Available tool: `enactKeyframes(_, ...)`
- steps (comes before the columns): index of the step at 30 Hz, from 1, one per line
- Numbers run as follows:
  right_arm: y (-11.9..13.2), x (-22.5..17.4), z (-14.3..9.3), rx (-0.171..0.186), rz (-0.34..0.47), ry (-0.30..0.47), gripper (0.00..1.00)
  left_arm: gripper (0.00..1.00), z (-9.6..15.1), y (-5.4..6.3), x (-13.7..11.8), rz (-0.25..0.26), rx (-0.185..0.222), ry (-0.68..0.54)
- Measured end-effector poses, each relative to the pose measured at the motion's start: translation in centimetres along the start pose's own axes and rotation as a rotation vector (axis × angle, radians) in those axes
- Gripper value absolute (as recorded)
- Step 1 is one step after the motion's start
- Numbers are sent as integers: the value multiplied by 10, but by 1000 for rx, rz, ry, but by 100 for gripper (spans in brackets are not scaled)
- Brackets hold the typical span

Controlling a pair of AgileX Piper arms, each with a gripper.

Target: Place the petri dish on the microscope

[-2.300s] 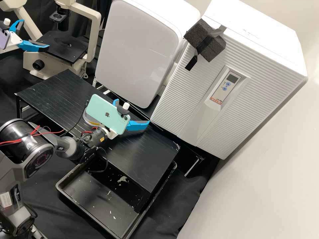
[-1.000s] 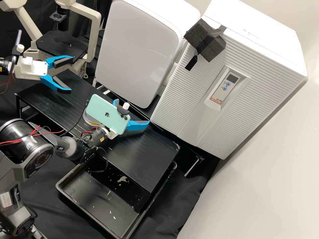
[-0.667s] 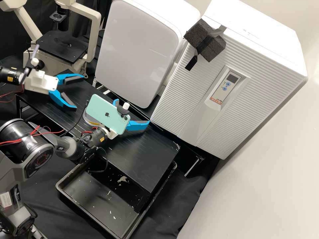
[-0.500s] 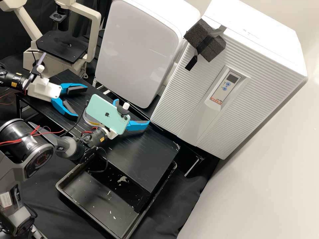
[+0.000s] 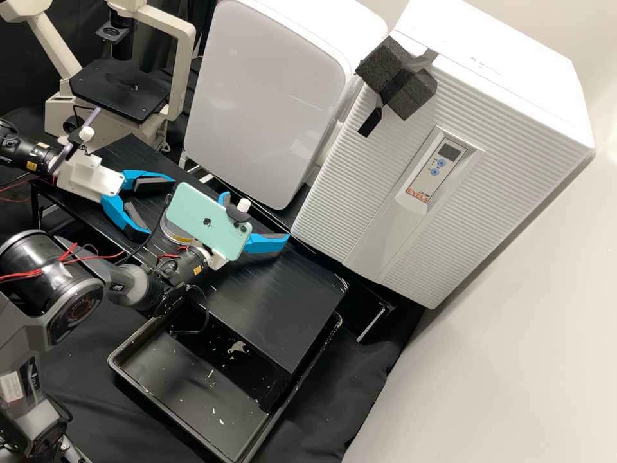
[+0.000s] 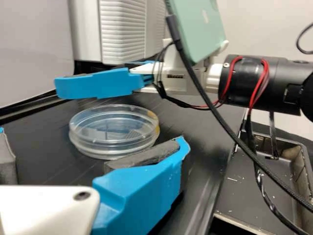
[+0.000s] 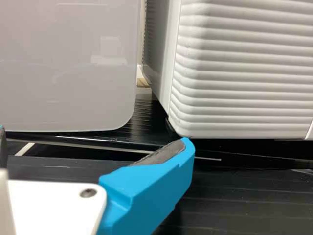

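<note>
Clear and round, the petri dish [image 5: 175,233] lies flat on the black raised shelf, partly hidden by the right arm's phone. Just left of it in the high view, my left gripper [image 5: 160,208] stands open, apart from the dish. The left wrist view shows the dish [image 6: 115,129] ahead of and partly between the spread fingers of my left gripper [image 6: 93,137]. My right gripper [image 5: 257,218] is open and empty over the shelf, beyond the dish; in its wrist view, the right gripper [image 7: 94,138] faces two white cabinets. The microscope [image 5: 122,90] stands at the back left, its black stage bare.
A smooth white cabinet [image 5: 270,96] and a ribbed white unit [image 5: 450,173] stand behind the shelf [image 5: 276,308]. A black tray [image 5: 186,386] with white scraps sits in front, below it. Cables hang from the right arm near the dish.
From beside the microscope, my left gripper has turned and come down and rightward over the shelf to near the dish, its fingers apart. The right arm has kept still.
</note>
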Motion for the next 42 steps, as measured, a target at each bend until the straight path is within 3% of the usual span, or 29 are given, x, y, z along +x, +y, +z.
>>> enactKeyframes(15, 0, 0, 0, 0, 0, 0, 100, 100, 19, 12, 23, -50, 98, -43)
enactKeyframes(18, 0, 0, 0, 0, 0, 0, 100, 100, 18, 15, 26, -43, 91, -43)
enactKeyframes(33, 0, 0, 0, 0, 0, 0, 100, 100, 9, 11, 36, -71, 31, -27)
enactKeyframes(37, 0, 0, 0, 0, 0, 0, 100, 100, 9, 14, 39, -77, 38, -33)
enactKeyframes(42, 0, 0, 0, 0, 0, 0, 100, 100, 7, 12, 42, -85, 4, -33)
